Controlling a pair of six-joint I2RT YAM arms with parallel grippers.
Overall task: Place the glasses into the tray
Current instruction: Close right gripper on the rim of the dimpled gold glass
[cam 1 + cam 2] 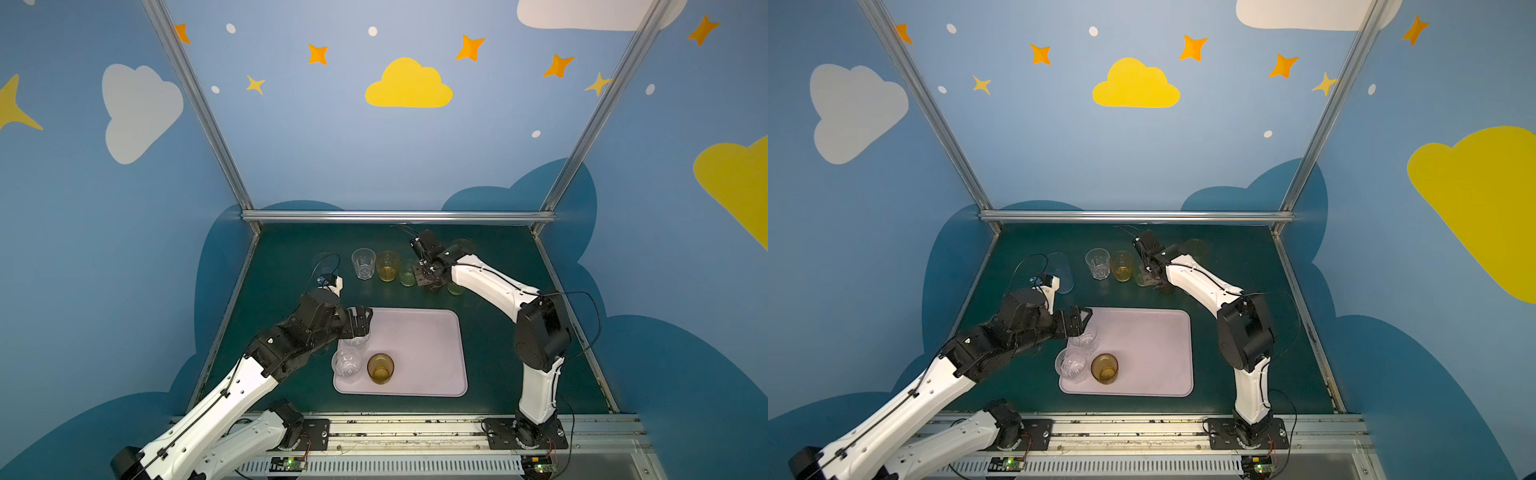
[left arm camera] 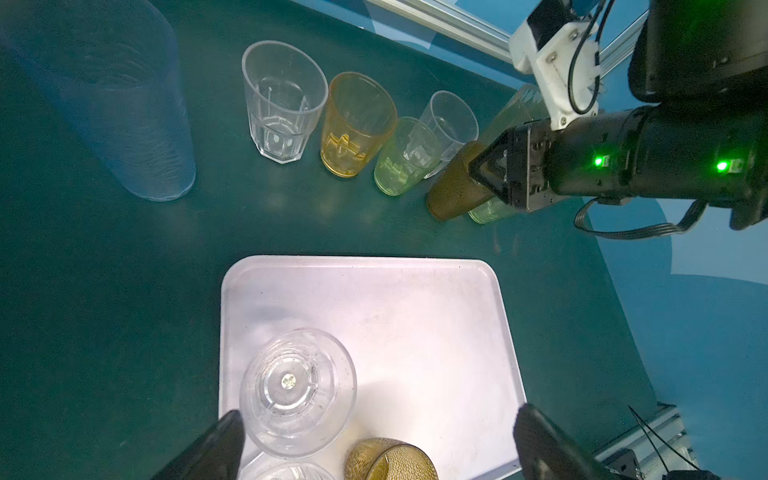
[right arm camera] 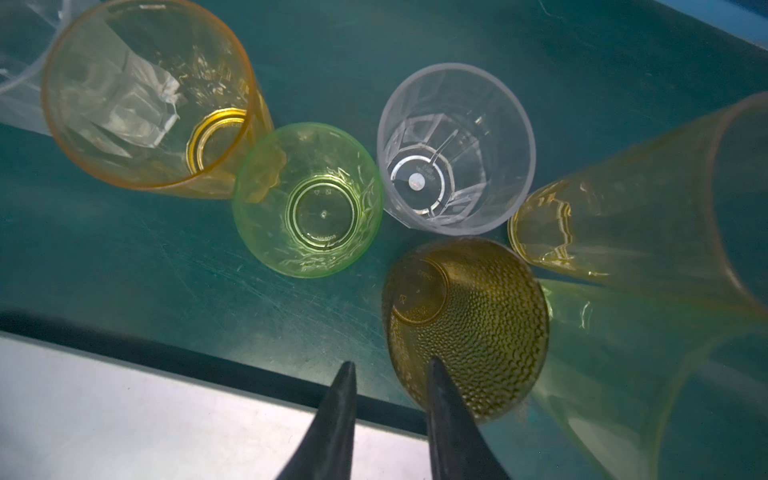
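Right wrist view puts your right end effector (image 3: pixel 391 362) narrow, its jaws straddling the wall of the dimpled brown glass (image 3: pixel 478 328); you cannot tell whether they pinch it. Around it on the worktop (image 3: pixel 124 257) stand the green glass (image 3: pixel 307 199), a clear faceted glass (image 3: pixel 455 149) and the orange glass (image 3: pixel 145 91). Your left end effector (image 2: pixel 378 411) gapes wide, gripping nothing, over the tray (image 2: pixel 415 332), with a clear tumbler (image 2: pixel 297 390) upright between its jaws. In both top views the tray also carries another clear tumbler (image 1: pixel 346 365) and a second brown glass (image 1: pixel 380 368), all three close to the edge on your left arm's side.
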